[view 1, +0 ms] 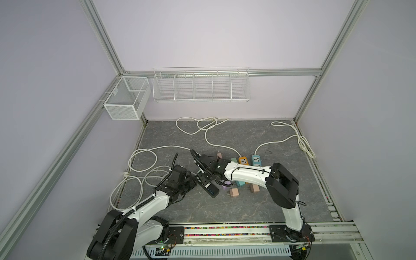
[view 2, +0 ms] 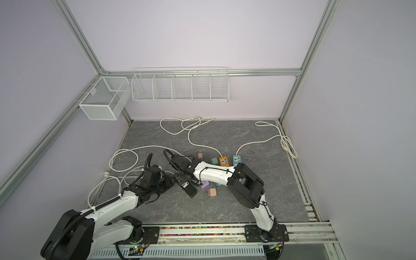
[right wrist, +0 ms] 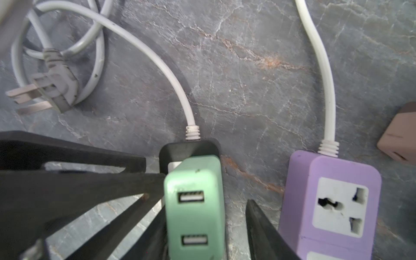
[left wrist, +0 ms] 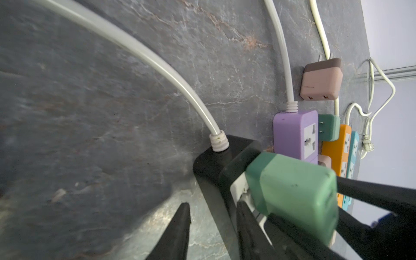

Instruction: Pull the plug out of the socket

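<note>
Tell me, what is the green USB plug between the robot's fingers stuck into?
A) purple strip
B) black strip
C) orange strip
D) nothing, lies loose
B: the green USB plug stands in the black strip; the purple strip lies apart, its socket bare.
</note>
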Robot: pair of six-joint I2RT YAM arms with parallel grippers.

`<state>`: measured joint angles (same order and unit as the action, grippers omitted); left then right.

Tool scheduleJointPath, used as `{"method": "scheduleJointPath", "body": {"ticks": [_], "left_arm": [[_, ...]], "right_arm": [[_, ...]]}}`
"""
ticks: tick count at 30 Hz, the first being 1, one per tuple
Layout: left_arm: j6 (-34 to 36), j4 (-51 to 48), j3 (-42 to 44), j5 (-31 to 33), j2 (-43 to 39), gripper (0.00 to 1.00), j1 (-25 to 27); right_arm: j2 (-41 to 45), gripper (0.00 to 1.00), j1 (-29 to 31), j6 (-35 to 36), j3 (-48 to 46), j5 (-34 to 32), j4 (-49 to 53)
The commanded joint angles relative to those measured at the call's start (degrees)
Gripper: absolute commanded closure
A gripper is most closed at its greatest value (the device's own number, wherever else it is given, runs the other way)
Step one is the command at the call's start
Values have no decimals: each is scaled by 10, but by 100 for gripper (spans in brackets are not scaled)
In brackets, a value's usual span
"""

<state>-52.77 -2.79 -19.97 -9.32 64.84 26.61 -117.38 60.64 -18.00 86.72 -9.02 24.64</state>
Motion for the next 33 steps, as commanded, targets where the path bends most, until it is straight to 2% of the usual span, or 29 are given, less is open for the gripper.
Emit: {"method": "scheduleJointPath", "body": {"ticks": [1,15,25,33], "left_arm": [[-7,13,6,-5,11,64,-4],[4,13,1,-32,62,69,-4],[6,-17,8,-17,43,72,-4],[-9,8,22,-27,45,73,-3]], "right_arm": [[-14,49,1,11,19,4,10],[-41,56,-1,14,31,15,11],[-38,63,-5,12,25,26,6],[-18,72,-20,10,8,42,-7]]}}
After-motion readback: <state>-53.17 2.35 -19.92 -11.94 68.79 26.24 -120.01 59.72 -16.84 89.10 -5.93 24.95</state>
